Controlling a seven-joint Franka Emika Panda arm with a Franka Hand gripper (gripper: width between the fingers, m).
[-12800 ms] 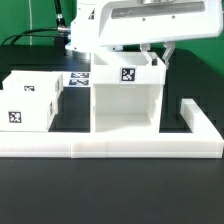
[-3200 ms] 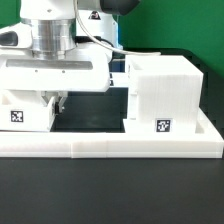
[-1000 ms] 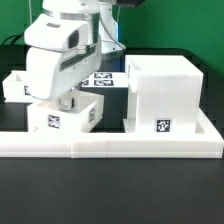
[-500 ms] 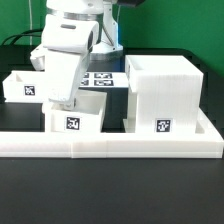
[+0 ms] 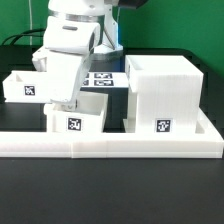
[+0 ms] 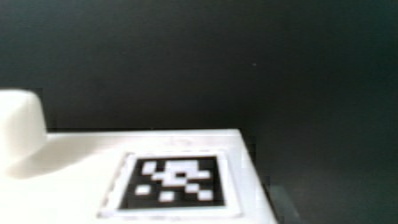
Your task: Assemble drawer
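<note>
A small white tray with a square tag on its front stands just behind the long front wall, to the exterior view's left of the large cube-like housing. My gripper is tilted down onto the tray's left end. Its fingers are hidden behind the hand, and the tray has travelled with it. A second small tray stands further back at the left. The wrist view shows a tagged white face of the held tray and a rounded white knob against the black table.
The long low white border wall runs along the front and turns back at the right end. The marker board lies flat behind the arm. A narrow gap separates the tray from the housing.
Over the last second the gripper carried the tilted tray to the exterior view's right and down, level behind the wall. In the last half second both moved slightly further right.
</note>
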